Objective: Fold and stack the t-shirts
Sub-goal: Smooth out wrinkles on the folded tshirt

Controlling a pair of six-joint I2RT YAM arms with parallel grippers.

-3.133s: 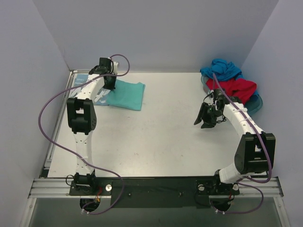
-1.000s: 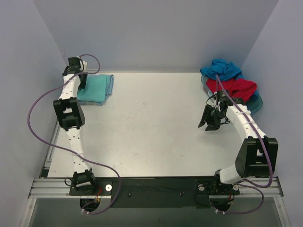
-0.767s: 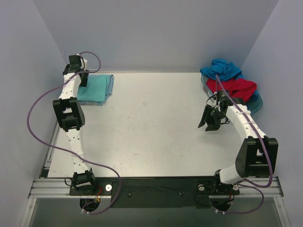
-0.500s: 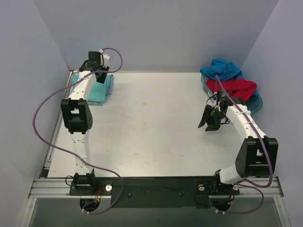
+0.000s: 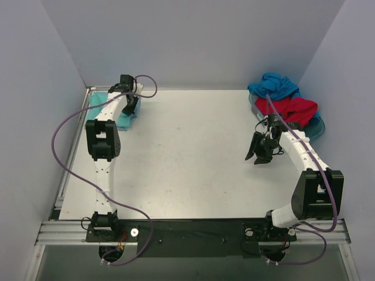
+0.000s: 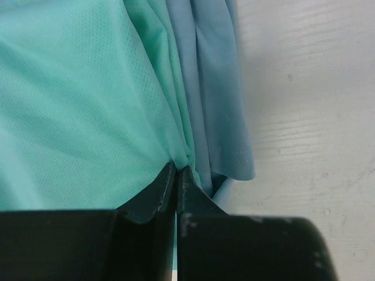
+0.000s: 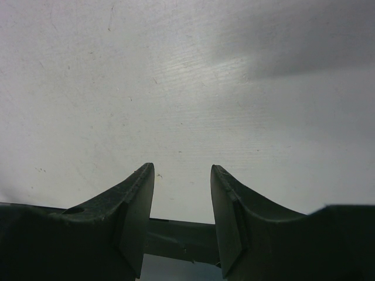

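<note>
Far left, the left hand [image 6: 176,172] pinches the folded mint shirt [image 6: 76,99] atop the teal shirt [image 6: 220,117]; the red shirt [image 5: 293,108] and blue shirt [image 5: 275,85] lie unfolded far right, right hand [image 7: 181,168] spread.

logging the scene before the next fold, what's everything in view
green shirt: 1, mint, far left corner, on the light blue shirt
light blue shirt: 1, pale blue, under the green shirt
blue shirt: 1, bright blue, crumpled in the tray
red shirt: 1, red, crumpled in the tray
tray: 1, translucent blue, far right corner
table: 1, white
left gripper: 1, black, shut on the green shirt
right gripper: 1, black, open above the table
</note>
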